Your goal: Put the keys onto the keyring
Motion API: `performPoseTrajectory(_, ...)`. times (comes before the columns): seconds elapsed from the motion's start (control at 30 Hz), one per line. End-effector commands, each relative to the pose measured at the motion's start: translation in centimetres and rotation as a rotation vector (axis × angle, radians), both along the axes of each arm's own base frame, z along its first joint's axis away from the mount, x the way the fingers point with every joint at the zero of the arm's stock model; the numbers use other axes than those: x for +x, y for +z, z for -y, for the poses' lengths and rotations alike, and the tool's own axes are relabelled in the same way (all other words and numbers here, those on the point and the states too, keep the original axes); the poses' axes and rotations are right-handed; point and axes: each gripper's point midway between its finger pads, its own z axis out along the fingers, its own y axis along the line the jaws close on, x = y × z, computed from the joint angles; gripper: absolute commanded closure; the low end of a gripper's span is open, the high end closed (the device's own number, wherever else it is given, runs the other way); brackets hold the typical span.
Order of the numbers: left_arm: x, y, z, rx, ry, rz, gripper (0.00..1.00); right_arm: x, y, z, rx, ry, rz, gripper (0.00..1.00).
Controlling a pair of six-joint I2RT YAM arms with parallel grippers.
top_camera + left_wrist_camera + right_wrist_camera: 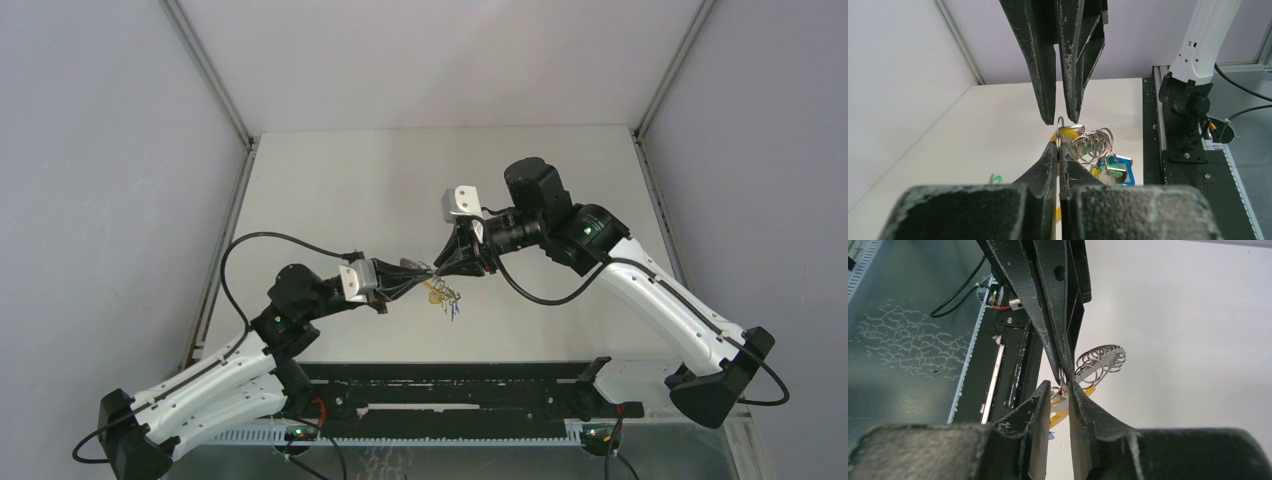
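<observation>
Above the middle of the worktop (330,180), a little toward its near edge, the two grippers meet tip to tip, off the surface. The left gripper (1059,147) is clenched on the thin wire of the keyring (1068,134), whose yellow band and silvery coil hang just beyond its fingertips. A blue key (1118,170) dangles from the coil. The right gripper (1060,388) has its jaws narrowly apart around the same wire; whether they pinch it cannot be told. One green key (996,178) lies alone on the worktop, apart from the bunch.
</observation>
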Motion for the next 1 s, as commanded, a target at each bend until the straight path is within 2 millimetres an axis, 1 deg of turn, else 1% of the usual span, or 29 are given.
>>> performPoseTrajectory(0.0, -0.6, 4.8, -0.6, -0.098, 0.001, 0.098, 1.0, 0.0, 0.4, -0.2, 0.013, 0.012, 0.024, 0.82)
performPoseTrajectory(0.13, -0.6, 4.9, -0.6, -0.101, -0.001, 0.102, 1.0, 0.1, 0.2, -0.3, 0.008, 0.012, 0.02, 0.86)
performPoseTrajectory(0.37, -0.6, 5.1, -0.6, -0.104, 0.002, 0.105, 1.0, 0.2, -0.2, -0.3, -0.004, 0.009, 0.014, 0.87)
performPoseTrajectory(0.5, -0.6, 5.1, -0.6, -0.104, 0.005, 0.104, 1.0, 0.2, 0.0, -0.1, -0.001, 0.002, 0.024, 0.99)
performPoseTrajectory(0.7, -0.1, 5.4, -1.2, -0.129, 0.048, 0.104, 1.0, 0.3, 0.1, 0.6, -0.011, -0.019, 0.026, 1.0)
performPoseTrajectory(0.97, -0.2, 6.6, -2.4, -0.209, 0.089, 0.116, 1.0, 0.5, -1.0, 1.7, -0.043, -0.053, -0.007, 1.0)
